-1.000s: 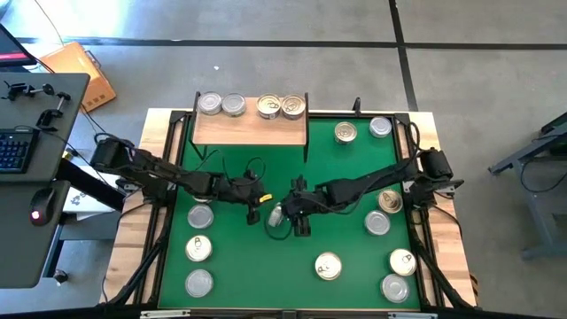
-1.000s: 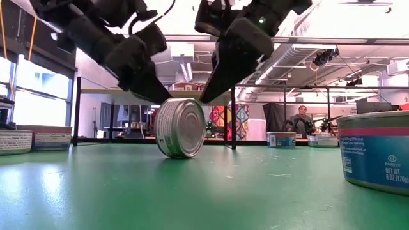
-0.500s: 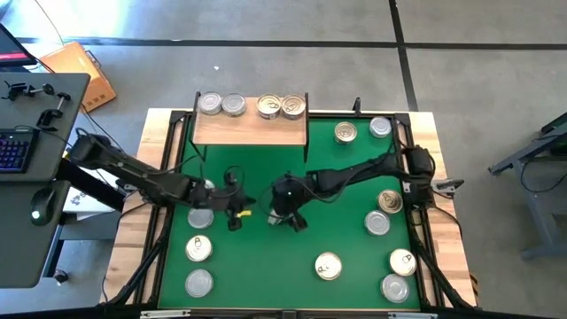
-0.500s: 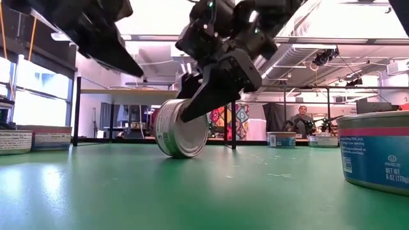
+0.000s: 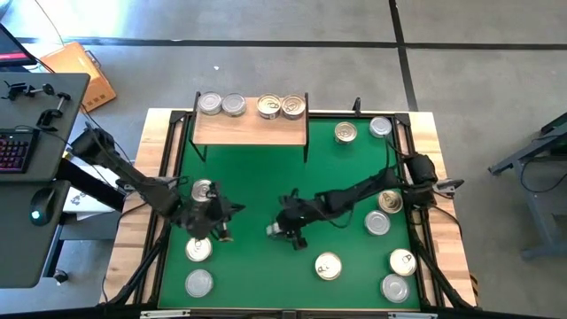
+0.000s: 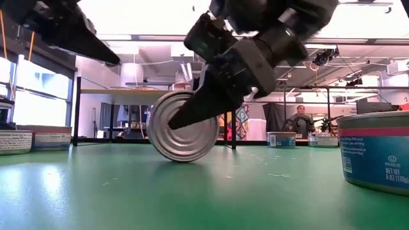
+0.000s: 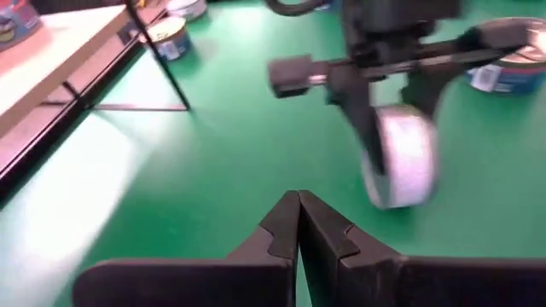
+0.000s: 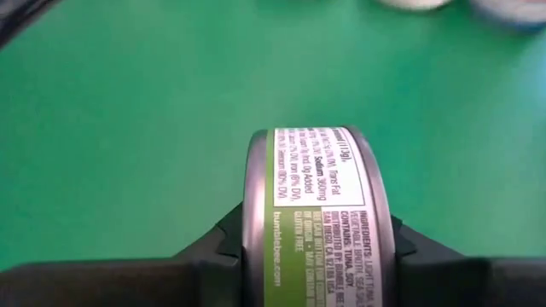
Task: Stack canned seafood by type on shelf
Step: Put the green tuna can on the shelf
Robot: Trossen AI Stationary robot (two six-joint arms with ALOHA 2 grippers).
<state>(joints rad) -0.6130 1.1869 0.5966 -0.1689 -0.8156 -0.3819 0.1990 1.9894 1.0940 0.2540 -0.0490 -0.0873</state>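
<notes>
One tin of canned seafood [image 6: 182, 126] stands on its edge on the green mat [image 5: 257, 186], mid-table, with my right gripper [image 5: 282, 230] shut on it; its green-and-white label [image 8: 316, 213] shows between the fingers. My left gripper [image 5: 223, 223] hangs shut and empty to the tin's left, above the mat; it also shows in the left wrist view [image 7: 299, 223]. The shelf [image 5: 251, 129] stands at the far edge. Two silver-lidded tins [image 5: 221, 105] sit on its left half and two gold-lidded tins [image 5: 281, 107] on its right half. My right gripper pinches the tin by its two flat ends, one finger [image 8: 217, 247] on each, the labelled wall between them. The fingers slant down from the table's right side; one lies across the ribbed end [image 6: 192, 118]. The tin stands upright on its rim on the mat.
Loose tins lie on the mat: three at the left [image 5: 204, 190] [image 5: 198, 249] [image 5: 199, 283], two at the far right [image 5: 345, 133] [image 5: 379, 127], and several at the near right [image 5: 378, 222] [image 5: 328, 265] [image 5: 403, 261]. A desk with a keyboard [image 5: 13, 151] stands left of the table.
My left gripper, shut throughout, has drawn back from the tin toward the table's left and near edges. My right gripper has come down, tipped and shut on the tin. The tin stays on its rim and has turned about, its flat end now facing the table's near edge.
</notes>
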